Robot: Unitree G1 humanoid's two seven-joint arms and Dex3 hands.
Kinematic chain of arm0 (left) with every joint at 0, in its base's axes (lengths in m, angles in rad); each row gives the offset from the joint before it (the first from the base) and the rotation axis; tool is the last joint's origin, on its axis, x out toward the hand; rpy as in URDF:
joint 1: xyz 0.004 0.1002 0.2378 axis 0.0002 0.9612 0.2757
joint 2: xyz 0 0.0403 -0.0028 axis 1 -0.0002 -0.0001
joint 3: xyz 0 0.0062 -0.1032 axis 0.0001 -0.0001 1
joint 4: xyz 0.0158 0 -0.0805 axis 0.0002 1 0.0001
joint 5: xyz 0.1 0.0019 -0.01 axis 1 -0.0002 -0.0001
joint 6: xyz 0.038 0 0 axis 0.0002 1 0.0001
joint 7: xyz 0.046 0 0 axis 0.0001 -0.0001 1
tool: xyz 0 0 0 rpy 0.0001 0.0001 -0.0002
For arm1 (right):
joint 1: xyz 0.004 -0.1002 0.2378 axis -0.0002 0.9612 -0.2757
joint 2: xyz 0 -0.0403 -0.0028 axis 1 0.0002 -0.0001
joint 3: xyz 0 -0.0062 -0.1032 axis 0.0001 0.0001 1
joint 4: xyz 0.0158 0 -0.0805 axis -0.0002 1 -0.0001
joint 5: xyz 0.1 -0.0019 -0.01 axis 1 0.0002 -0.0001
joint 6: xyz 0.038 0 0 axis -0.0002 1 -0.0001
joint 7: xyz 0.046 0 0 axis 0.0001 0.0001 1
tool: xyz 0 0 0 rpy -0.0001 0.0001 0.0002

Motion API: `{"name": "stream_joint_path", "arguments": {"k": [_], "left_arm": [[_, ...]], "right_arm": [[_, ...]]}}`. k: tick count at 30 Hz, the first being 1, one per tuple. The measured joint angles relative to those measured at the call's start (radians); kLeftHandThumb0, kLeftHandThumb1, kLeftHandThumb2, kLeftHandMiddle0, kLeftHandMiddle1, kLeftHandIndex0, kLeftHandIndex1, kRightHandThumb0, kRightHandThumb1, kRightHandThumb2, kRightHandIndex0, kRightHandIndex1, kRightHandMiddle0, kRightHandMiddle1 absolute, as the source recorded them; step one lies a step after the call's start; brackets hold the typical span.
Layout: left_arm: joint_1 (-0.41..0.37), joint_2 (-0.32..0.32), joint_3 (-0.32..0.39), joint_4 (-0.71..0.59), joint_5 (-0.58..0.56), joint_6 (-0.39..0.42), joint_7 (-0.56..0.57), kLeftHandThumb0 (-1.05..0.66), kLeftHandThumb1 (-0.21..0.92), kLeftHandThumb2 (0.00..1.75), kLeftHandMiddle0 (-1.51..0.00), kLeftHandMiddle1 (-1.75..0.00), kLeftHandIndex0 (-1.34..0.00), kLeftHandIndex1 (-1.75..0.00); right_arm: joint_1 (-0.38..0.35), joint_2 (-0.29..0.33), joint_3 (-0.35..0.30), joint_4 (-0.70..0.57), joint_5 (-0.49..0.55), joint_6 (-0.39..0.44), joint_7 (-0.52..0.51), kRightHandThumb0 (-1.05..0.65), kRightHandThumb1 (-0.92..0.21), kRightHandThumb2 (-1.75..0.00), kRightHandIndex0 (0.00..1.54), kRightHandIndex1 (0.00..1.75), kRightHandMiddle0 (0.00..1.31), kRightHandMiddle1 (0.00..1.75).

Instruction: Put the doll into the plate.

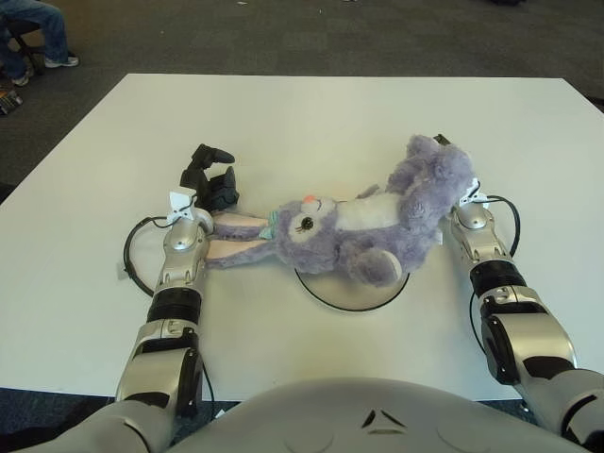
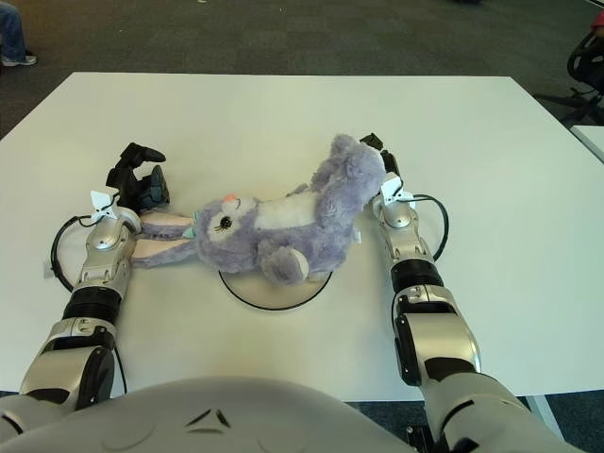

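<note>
A purple plush bunny doll (image 1: 377, 222) lies on its back across a white plate with a dark rim (image 1: 351, 305) at the middle of the table. Its head points left and its long ears (image 1: 236, 241) stretch off the plate toward my left wrist. My left hand (image 1: 209, 179) is just beyond the ear tips, fingers closed, holding nothing. My right hand (image 2: 380, 160) is pressed against the doll's raised legs at its right end, mostly hidden behind the plush.
The white table (image 1: 311, 123) has its far edge at the top. Black cable loops (image 1: 132, 260) lie by my left wrist and my right wrist (image 1: 510, 222). A seated person's legs (image 1: 38, 28) show at the far left and a chair (image 2: 587, 58) at the far right.
</note>
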Motion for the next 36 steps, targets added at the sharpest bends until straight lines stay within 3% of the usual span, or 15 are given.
{"name": "stream_joint_path", "arguments": {"k": [36], "left_arm": [[0.006, 0.0, 0.002, -0.011, -0.022, 0.018, -0.033, -0.41, 0.56, 1.01, -1.2, -1.75, -0.42, -1.75]], "right_arm": [[0.0, 0.0, -0.002, 0.0, 0.0, 0.0, 0.004, -0.01, -0.49, -1.04, 0.59, 1.58, 0.31, 1.67]]}}
